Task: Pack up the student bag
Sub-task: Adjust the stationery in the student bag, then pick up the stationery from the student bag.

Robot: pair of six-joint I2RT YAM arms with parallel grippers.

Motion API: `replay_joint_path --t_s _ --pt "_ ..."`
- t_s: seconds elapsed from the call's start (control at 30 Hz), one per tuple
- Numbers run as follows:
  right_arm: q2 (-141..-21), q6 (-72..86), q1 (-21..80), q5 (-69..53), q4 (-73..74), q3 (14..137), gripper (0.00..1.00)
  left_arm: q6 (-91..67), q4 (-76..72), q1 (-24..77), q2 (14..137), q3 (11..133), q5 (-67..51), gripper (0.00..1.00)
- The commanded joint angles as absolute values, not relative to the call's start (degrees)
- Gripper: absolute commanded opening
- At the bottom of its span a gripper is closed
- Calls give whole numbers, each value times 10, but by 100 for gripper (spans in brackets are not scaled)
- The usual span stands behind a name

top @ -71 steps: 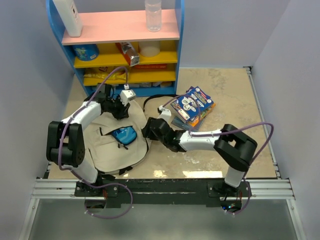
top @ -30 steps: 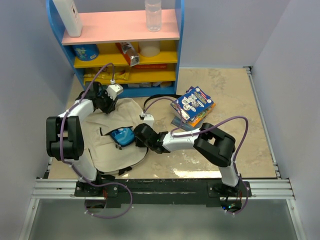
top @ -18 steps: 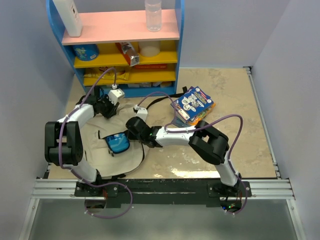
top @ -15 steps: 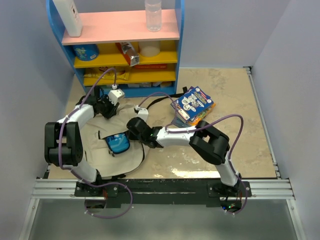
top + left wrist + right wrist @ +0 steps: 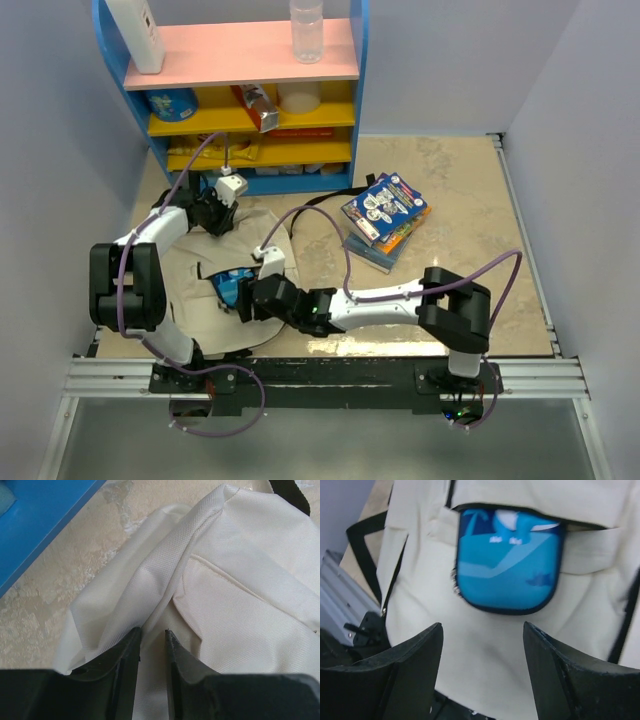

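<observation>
The student bag (image 5: 200,300) lies flat at the left, cream with black straps. My left gripper (image 5: 214,217) is shut on a fold of its cream fabric (image 5: 165,580) at the bag's far edge; the fold runs between the nearly closed jaws of the left gripper (image 5: 152,634). A blue pencil case (image 5: 226,285) sits partly inside the bag's front pocket, and its lower half sticks out in the right wrist view (image 5: 507,575). My right gripper (image 5: 246,298) is open and empty just near of the case, its jaws (image 5: 482,630) apart over the bag's front panel.
A stack of colourful books (image 5: 385,213) lies on the table right of the bag. A blue, pink and yellow shelf (image 5: 250,110) stands at the back with a bottle (image 5: 307,30) and a white container (image 5: 135,32) on top. Black straps (image 5: 320,197) trail toward the books.
My right arm swung from the bag's right side toward the near edge, and its gripper now faces the pencil case. The case slid left and toward the near edge. My left gripper kept hold of the fabric.
</observation>
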State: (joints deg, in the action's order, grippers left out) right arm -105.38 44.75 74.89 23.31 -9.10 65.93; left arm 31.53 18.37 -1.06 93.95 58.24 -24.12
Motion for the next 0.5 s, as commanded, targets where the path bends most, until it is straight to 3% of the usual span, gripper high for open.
replay_joint_path --t_s 0.0,0.13,0.47 --pt "-1078 389 779 241 -65 726 69 290 207 -9 936 606 -243 31" --pt "-1147 356 816 329 23 829 69 296 214 -10 929 601 -248 31" --pt "-1180 417 802 222 -12 818 70 315 229 -17 920 599 -264 31"
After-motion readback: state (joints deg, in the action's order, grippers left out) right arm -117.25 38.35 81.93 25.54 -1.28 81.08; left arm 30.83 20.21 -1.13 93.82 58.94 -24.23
